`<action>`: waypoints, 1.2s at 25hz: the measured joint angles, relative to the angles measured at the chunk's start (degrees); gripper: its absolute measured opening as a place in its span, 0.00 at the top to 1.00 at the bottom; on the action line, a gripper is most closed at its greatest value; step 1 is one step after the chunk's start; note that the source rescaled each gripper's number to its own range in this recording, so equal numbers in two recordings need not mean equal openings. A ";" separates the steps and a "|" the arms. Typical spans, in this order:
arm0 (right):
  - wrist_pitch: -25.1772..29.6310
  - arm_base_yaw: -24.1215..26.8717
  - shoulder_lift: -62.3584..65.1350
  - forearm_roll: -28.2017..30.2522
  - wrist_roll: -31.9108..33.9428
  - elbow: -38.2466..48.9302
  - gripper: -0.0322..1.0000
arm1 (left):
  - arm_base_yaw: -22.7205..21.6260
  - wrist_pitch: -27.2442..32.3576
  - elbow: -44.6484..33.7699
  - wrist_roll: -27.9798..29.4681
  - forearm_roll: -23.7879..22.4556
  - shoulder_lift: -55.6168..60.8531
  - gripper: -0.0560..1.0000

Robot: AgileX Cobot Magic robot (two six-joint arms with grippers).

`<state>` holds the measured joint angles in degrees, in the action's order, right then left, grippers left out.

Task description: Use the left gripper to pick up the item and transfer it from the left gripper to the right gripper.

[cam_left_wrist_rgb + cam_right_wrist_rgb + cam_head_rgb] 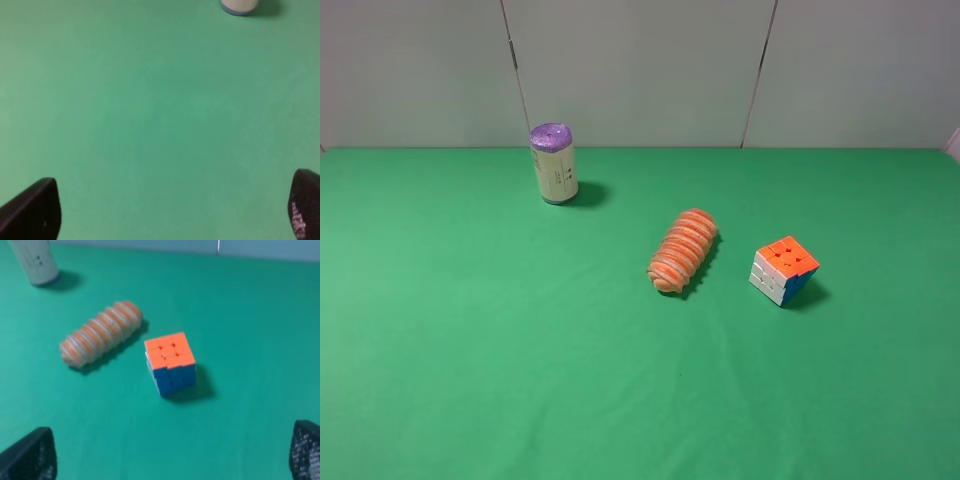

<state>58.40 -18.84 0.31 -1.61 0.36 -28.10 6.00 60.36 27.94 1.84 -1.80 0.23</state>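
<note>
Small puzzle cube (784,270) with an orange top, white and blue sides, resting flat on the green cloth-covered desk (470,350) toward its right edge, roughly midway between far and near edges. Just beside it, toward the desk's centre — orange ribbed roll (683,251) with pale grooves, lying on its side, apart from the cube. Well apart from both, near the far edge and left of centre: pale cylindrical can (553,164) with a purple top, standing upright.

Left gripper (175,212): black fingertips (32,212) spread wide, nothing between them, only bare green cloth below; base of the can just visible ahead in the left wrist view. Right gripper (170,455): black fingertips (305,450) spread wide too, gripping nothing — cube and roll lying ahead of it on the cloth, untouched. Neither arm visible in the high view.
</note>
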 joint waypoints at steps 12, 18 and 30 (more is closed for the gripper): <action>0.00 0.25 0.00 -0.13 -0.05 0.06 0.00 | 0.00 0.00 0.00 0.00 0.11 0.00 0.22; 0.00 10.48 0.00 -0.13 -0.36 0.06 0.00 | 0.00 0.00 0.00 0.00 0.11 0.00 0.22; 0.00 21.33 0.00 -0.24 -0.36 0.06 0.00 | 0.00 0.00 0.00 0.00 0.15 0.00 0.22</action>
<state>58.40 2.49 0.31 -1.85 0.00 -28.05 6.00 60.36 27.94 1.84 -1.65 0.23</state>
